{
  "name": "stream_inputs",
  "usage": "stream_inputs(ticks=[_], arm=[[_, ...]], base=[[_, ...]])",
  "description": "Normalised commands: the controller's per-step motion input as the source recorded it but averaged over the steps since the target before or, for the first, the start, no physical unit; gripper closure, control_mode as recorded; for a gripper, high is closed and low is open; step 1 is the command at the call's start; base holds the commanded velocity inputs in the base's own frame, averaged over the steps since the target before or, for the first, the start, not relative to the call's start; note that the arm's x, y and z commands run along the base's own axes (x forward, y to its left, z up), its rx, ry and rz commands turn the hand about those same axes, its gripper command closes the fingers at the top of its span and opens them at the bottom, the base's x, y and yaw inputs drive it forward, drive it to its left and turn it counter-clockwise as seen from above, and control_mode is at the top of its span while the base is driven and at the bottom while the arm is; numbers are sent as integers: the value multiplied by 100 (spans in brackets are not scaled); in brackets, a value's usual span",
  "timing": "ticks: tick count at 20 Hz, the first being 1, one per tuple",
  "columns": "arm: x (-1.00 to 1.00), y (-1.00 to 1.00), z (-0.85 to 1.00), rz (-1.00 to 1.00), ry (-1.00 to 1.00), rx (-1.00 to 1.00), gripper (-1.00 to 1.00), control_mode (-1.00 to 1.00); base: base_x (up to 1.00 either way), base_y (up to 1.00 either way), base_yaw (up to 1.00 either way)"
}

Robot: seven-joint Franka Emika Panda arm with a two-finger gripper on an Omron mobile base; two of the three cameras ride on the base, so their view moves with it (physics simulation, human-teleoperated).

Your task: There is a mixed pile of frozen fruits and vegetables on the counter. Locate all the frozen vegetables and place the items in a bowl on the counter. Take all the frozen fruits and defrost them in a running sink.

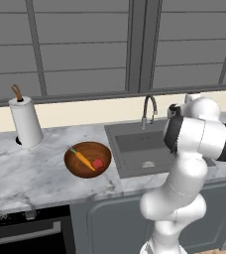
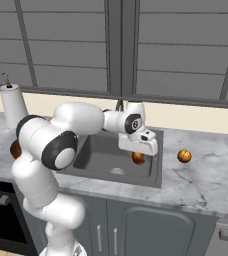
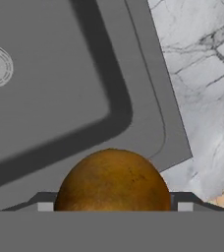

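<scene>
My gripper [image 2: 138, 151] hangs over the right end of the sink [image 2: 98, 155], shut on one frozen fruit, an orange-brown ball [image 2: 137, 158]. The hand view has that ball [image 3: 113, 179] close up between the finger tips, above the sink's corner [image 3: 50, 93]. The other orange-brown ball [image 2: 184, 156] lies on the counter [image 2: 211, 175] right of the sink. In the wooden bowl [image 1: 71, 167], left of the sink [image 1: 140, 149], lie the frozen vegetables: the carrot [image 1: 83, 159] and the red piece [image 1: 98, 163].
A curved metal faucet [image 1: 148, 110] stands behind the basin; no water shows from it. A paper towel roll [image 1: 26, 121] stands at the back left of the counter [image 1: 16, 173]. An oven front [image 1: 26, 233] sits below at the left.
</scene>
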Motion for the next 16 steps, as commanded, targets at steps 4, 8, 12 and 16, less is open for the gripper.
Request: stream_inputs(ticks=[4, 8, 12, 16], arm=[[81, 79, -35, 0, 9, 0, 100, -100], [74, 44, -32, -4, 7, -3, 100, -100], [29, 3, -51, 1, 2, 0, 100, -100], [35, 0, -51, 9, 0, 7, 100, -100]], base=[[0, 0, 0], [0, 0, 0], [0, 0, 0], [0, 0, 0]])
